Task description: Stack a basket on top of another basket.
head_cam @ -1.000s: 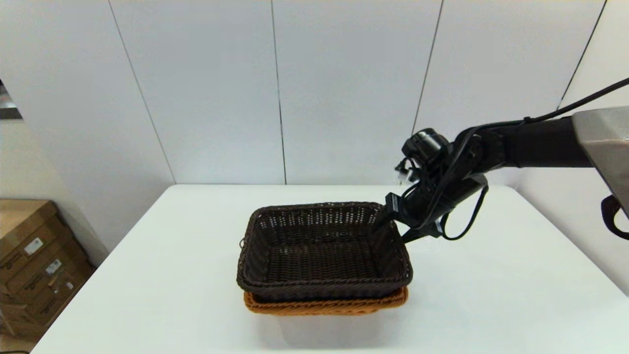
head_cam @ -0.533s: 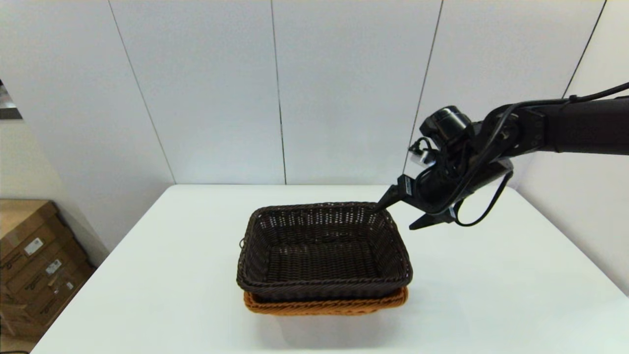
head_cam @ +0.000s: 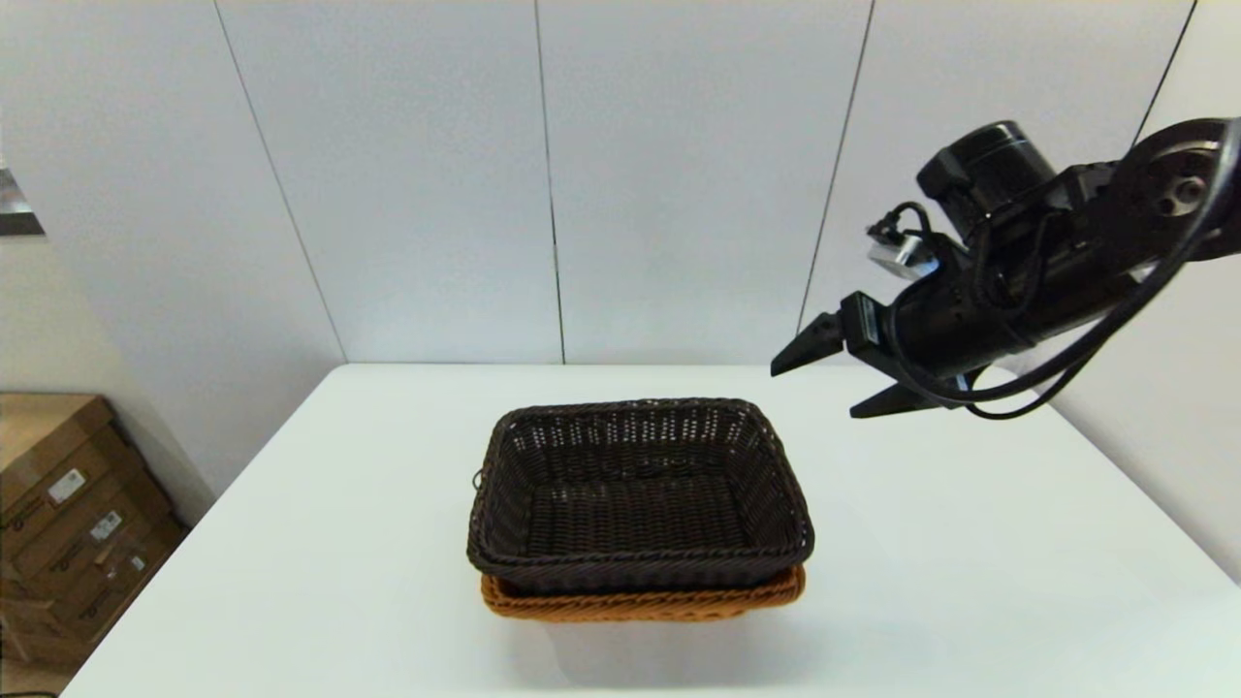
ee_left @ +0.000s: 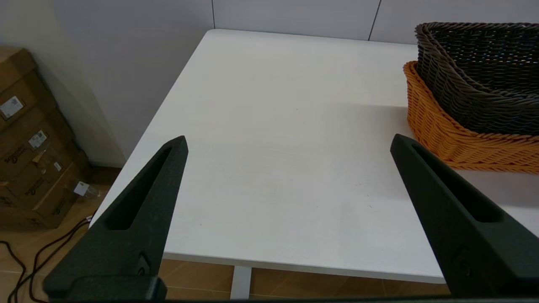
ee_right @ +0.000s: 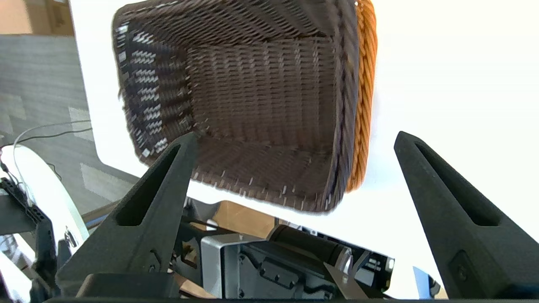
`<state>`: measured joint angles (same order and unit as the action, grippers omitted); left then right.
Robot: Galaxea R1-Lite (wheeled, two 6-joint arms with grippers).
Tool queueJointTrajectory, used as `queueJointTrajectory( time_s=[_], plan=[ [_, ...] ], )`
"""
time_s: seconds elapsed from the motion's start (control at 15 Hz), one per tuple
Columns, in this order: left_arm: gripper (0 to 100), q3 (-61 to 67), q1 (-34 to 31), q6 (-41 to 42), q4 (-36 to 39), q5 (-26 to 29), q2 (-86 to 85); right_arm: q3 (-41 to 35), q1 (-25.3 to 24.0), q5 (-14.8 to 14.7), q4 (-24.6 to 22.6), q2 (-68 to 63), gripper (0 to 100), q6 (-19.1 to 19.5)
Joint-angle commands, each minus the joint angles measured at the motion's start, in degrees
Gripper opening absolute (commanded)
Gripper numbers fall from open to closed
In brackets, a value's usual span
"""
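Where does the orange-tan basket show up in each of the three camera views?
Head view: orange-tan basket, only its rim strip showing beneath the dark brown basket, table centre.
Left wrist view: its side wall at the right edge.
Right wrist view: an orange strip beside the dark basket.
Shared landmark: the dark brown basket nested in it.

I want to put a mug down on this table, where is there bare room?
Bare table lies on both sides of the stacked baskets, and a strip between them and the front edge. The middle is taken: the dark brown basket sits in the orange-tan basket. The open right claw hangs above the far right part.
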<state>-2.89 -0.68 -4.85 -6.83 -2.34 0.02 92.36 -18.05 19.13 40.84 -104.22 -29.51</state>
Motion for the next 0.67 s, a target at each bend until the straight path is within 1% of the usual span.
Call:
queueJointTrajectory(
  time_s=[0.07,0.2,0.33,0.4,0.47,0.53,0.6,0.67],
  plan=[
    [100,-0.01,-0.02,-0.07,-0.03,-0.03,-0.11,-6.66,0.39,-4.89,-0.32,11.14,100,0.51],
    [100,-0.01,-0.02,-0.07,-0.03,-0.03,-0.11,-10.88,0.39,-8.49,-0.67,16.50,100,1.12],
    [100,-0.01,-0.11,-0.07,-0.03,-0.03,-0.11,-14.84,0.48,-9.37,-3.05,22.22,100,1.56],
    [100,-0.01,-0.02,-0.07,-0.03,-0.03,-0.11,-16.68,0.30,-10.60,-4.72,25.20,100,1.48],
    [100,-0.01,-0.11,-0.07,-0.03,-0.03,-0.11,-18.35,-0.14,-12.71,-5.42,28.10,100,1.39],
    [100,-0.01,-0.02,-0.07,-0.03,-0.03,-0.11,-19.85,-0.58,-16.23,-5.51,31.00,100,1.39],
    [100,-0.01,-0.02,-0.07,-0.03,-0.03,-0.11,-21.60,-2.34,-21.76,-5.51,34.43,100,1.39],
    [100,-0.01,-0.02,-0.07,-0.03,-0.03,-0.11,-23.19,-4.01,-25.98,-5.51,36.98,100,1.39]
  ],
)
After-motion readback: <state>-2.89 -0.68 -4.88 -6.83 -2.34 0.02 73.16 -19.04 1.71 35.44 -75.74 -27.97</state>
